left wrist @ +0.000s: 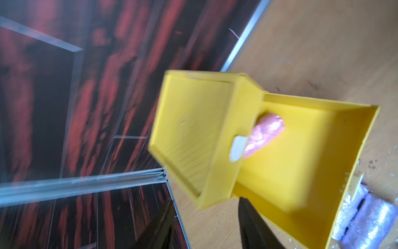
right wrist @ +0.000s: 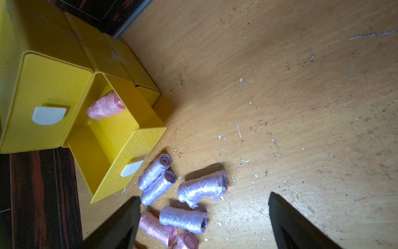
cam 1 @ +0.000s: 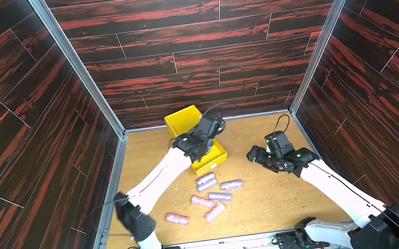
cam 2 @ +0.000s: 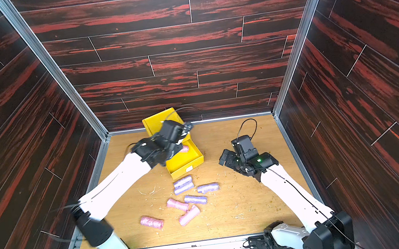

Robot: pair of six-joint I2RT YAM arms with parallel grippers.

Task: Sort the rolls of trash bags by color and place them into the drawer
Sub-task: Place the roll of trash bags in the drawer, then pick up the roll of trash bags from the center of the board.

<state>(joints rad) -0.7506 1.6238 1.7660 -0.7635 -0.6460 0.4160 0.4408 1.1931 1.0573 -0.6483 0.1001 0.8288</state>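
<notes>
The yellow drawer chest stands at the back of the table with its lowest drawer pulled out. One pink roll lies inside that drawer. My left gripper hangs above the drawer's left edge, open and empty. On the table in front lie several lavender rolls and three pink rolls. To the right of the drawer my right gripper hovers, open wide, with nothing held. In the right wrist view a lavender roll lies below the right gripper.
Dark red wood-grain walls close in the left, back and right sides. An aluminium rail with both arm bases runs along the front edge. Small white and brown scraps dot the wooden tabletop.
</notes>
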